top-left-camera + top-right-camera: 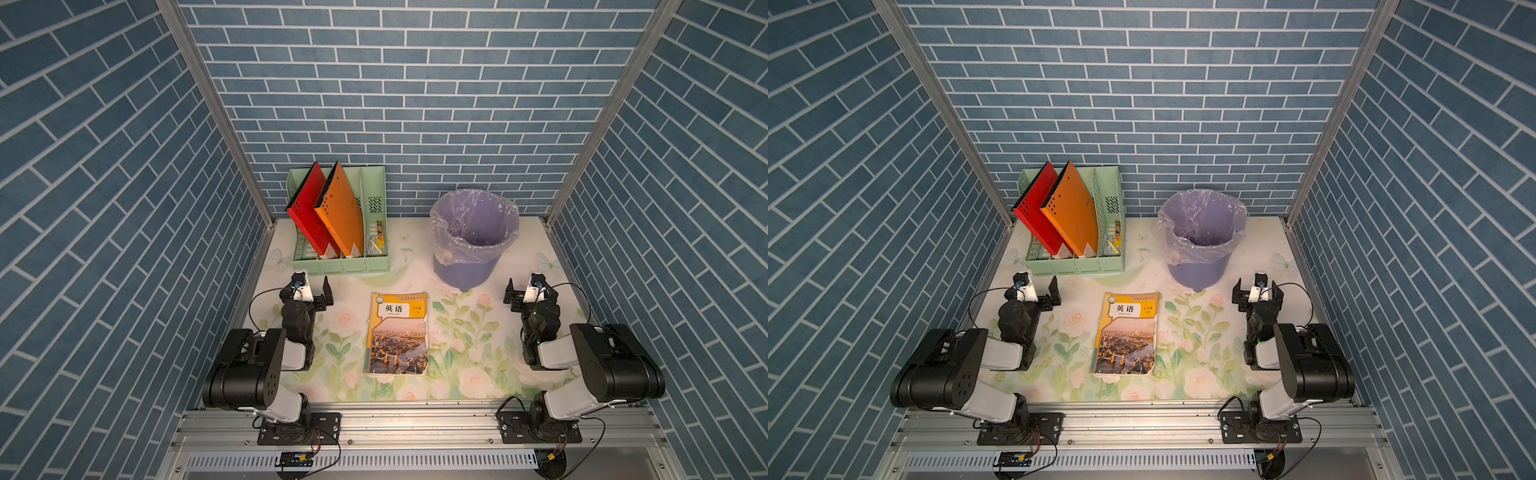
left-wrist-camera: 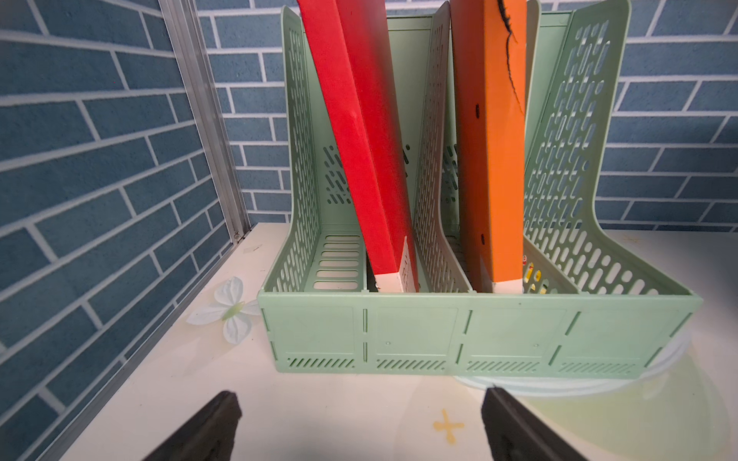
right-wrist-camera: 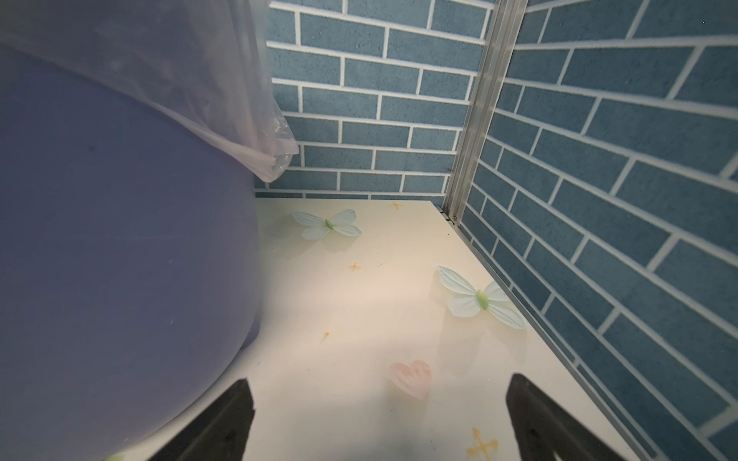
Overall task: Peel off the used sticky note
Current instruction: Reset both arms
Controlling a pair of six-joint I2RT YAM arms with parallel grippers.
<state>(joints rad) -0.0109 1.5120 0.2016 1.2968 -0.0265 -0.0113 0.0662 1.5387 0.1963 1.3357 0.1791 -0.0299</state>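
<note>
Cannot place the sticky note in any view, only a closed textbook point(image 1: 397, 332) lying flat on the table point(image 1: 353, 293) between the 2 arms, with the left gripper point(image 2: 361, 403) spread wide and empty facing the green file rack point(image 2: 475, 331) and the right gripper point(image 3: 379, 385) equally wide and empty beside the purple bin point(image 3: 120, 239).

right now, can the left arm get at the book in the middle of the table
Probably yes: the book lies flat in the open beside the left gripper, with nothing on it or between them, and the jaws stand open.
</note>
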